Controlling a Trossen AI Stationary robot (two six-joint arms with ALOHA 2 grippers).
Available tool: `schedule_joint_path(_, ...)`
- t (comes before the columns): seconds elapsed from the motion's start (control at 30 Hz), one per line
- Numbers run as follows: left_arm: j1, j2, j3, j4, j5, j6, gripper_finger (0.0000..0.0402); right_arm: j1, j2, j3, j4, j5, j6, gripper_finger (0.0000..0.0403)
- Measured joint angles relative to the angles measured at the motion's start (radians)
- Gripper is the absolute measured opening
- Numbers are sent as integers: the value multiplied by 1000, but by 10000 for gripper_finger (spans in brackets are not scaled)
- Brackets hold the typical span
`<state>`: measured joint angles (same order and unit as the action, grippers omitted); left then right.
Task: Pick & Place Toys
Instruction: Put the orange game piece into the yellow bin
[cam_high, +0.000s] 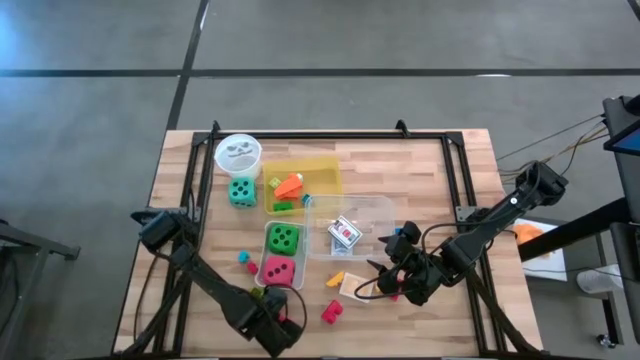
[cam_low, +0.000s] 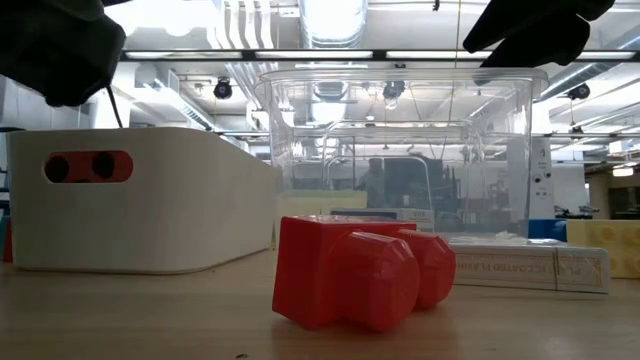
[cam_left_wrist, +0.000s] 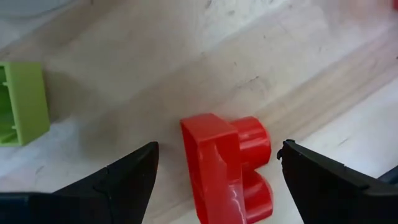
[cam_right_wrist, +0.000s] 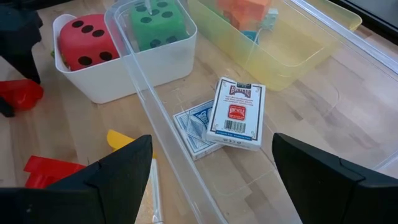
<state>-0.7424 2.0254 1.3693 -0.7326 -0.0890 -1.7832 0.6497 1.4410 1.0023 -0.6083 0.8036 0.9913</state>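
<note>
1. Red block (cam_left_wrist: 227, 167) lies on the bench (cam_high: 440, 170) near the front edge, studs sideways; another red block fills the low view's foreground (cam_low: 360, 270).
2. Left end effector (cam_left_wrist: 217, 171) hangs over the first, fingers spread wide to either side, not touching: released, nothing held.
3. Green block (cam_left_wrist: 23, 102) rests on the bench just beyond the left finger.
4. White bin (cam_right_wrist: 124, 74) holds 2 dice: red die (cam_right_wrist: 87, 40) and green die (cam_right_wrist: 155, 18), side by side.
5. Teal die (cam_high: 241, 191) sits on the bench below the white cup (cam_high: 238, 153).
6. Clear box (cam_high: 375, 212) holds 2 card packs (cam_right_wrist: 236, 115), the upper one lying partly over the other.
7. Yellow tray (cam_high: 325, 170) carries an orange block (cam_high: 290, 185) and small green pieces.
8. Right end effector (cam_right_wrist: 211, 171) hovers above the clear box's near wall, fingers apart, released and empty.
9. Yellow block (cam_right_wrist: 121, 138) and a red piece (cam_right_wrist: 53, 168) lie on the bench outside the box.
</note>
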Motion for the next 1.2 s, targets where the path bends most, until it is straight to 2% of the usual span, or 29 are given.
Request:
schedule_joint_path(0.27,2,0,0,-4,-8,33,310,0,0,0,2,0,0,325)
schedule_joint_path(0.57,2,0,-1,-23,-8,-6,200,0,0,0,2,0,0,325)
schedule_joint_path(0.77,2,-2,-19,-2,-5,-15,142,0,0,0,3,0,0,325)
schedule_joint_path(1.07,3,-6,-45,47,27,-23,133,0,0,0,10,0,0,325)
schedule_joint_path(1.2,3,-6,-44,57,30,-15,105,0,0,0,14,0,0,325)
